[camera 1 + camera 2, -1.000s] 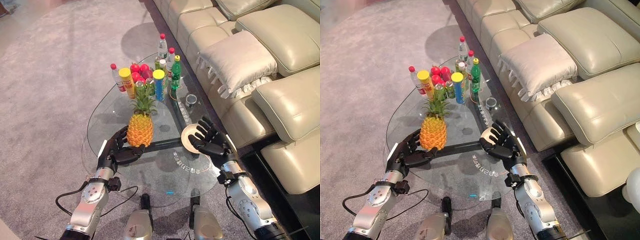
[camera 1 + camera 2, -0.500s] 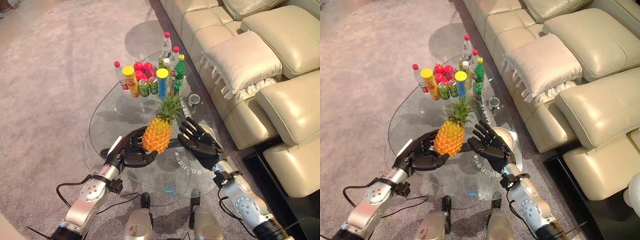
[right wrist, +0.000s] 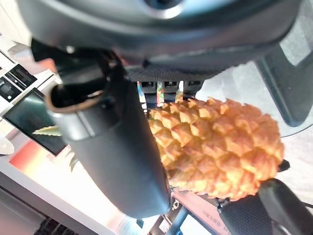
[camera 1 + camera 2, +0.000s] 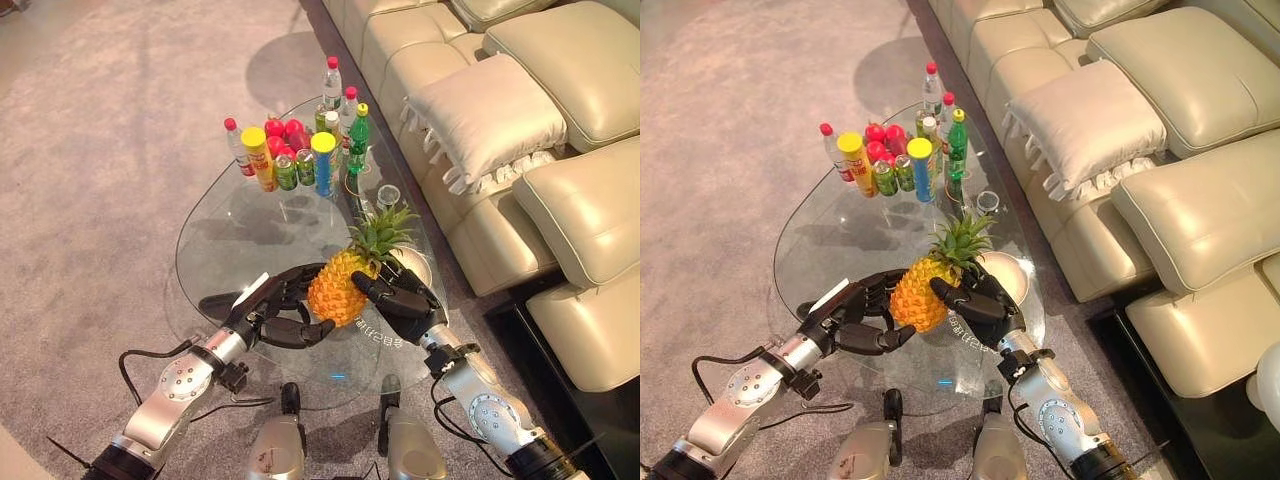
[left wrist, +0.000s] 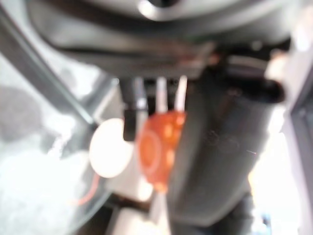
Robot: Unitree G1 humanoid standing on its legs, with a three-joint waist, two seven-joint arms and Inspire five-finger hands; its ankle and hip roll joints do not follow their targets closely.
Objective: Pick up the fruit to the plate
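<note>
Pineapple point(image 4: 337, 288) clasped between left robot hand point(image 4: 283, 312) and right robot hand point(image 4: 397, 300), fingers curled round it, tilted above the glass tabletop point(image 4: 230, 235). Keep both grips even while easing toward the plate point(image 4: 1008, 270) just beyond.

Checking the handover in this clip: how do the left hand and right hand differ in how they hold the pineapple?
The left hand cradles the pineapple from the left side at its rounded base, palm inward. The right hand grips near the leafy crown, closer to the plate, fingers wrapped over the side. Both are dark and curled on the tilted fruit.
</note>
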